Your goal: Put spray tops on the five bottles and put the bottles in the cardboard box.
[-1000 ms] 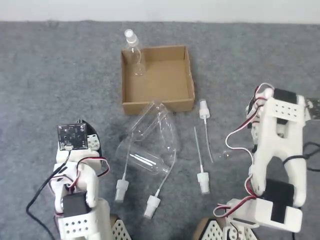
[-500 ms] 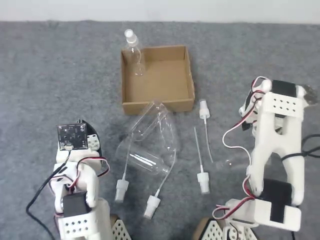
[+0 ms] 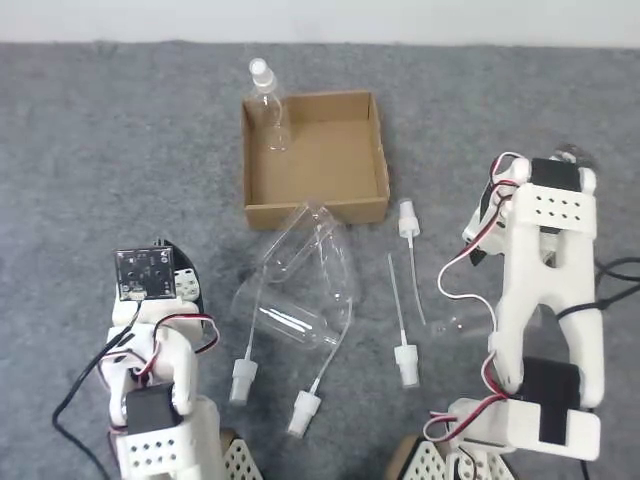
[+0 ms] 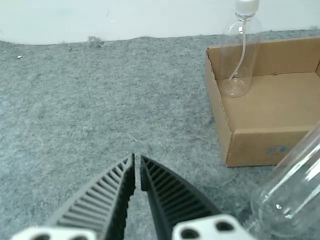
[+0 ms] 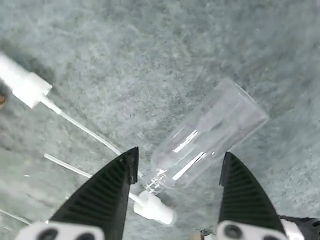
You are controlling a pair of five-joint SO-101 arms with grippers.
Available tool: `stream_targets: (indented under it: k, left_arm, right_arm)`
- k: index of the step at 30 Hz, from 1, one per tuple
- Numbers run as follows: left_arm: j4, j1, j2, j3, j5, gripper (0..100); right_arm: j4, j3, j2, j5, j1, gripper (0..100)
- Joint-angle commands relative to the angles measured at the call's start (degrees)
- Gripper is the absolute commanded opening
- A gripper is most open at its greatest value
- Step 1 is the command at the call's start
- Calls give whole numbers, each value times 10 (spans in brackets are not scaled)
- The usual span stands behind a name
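The loose bottle (image 5: 205,140) lies uncapped on its side on the grey carpet (image 5: 150,45). The right wrist view shows it whole. Its neck end almost touches the nearest spray top (image 5: 155,211) and its flat base points away. A second spray top (image 5: 25,87) sits well apart.

The right gripper (image 5: 177,157) is partly open and grips nothing. It has one finger on either side of the bottle's neck half, and the bottle's long axis slants between them.

In the high view the same bottle is a faint glint beside the right arm (image 3: 545,300), which covers its base end. It lies roughly across the table, neck toward the table's middle.

That view also shows the cardboard box (image 3: 315,212) farther back. A capped bottle (image 3: 265,100) stands upright in its back left corner. A pile of bottles (image 3: 300,270) lies just before the box, with two further spray tops (image 3: 243,380) (image 3: 303,412) nearer the arms.

The left wrist view shows the left gripper (image 4: 137,161) pinched together on nothing, above bare carpet.
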Motion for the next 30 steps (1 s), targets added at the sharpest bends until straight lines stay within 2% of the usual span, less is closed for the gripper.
stream_targets:
  k: [1,30]
  left_arm:
    - [-2,-4,-12,0,-5,12]
    - [-2,-4,-12,0,-5,12]
  right_arm:
    - [4,-34,-37,28,-15,210]
    - [104,-33,-38,153,-67,209]
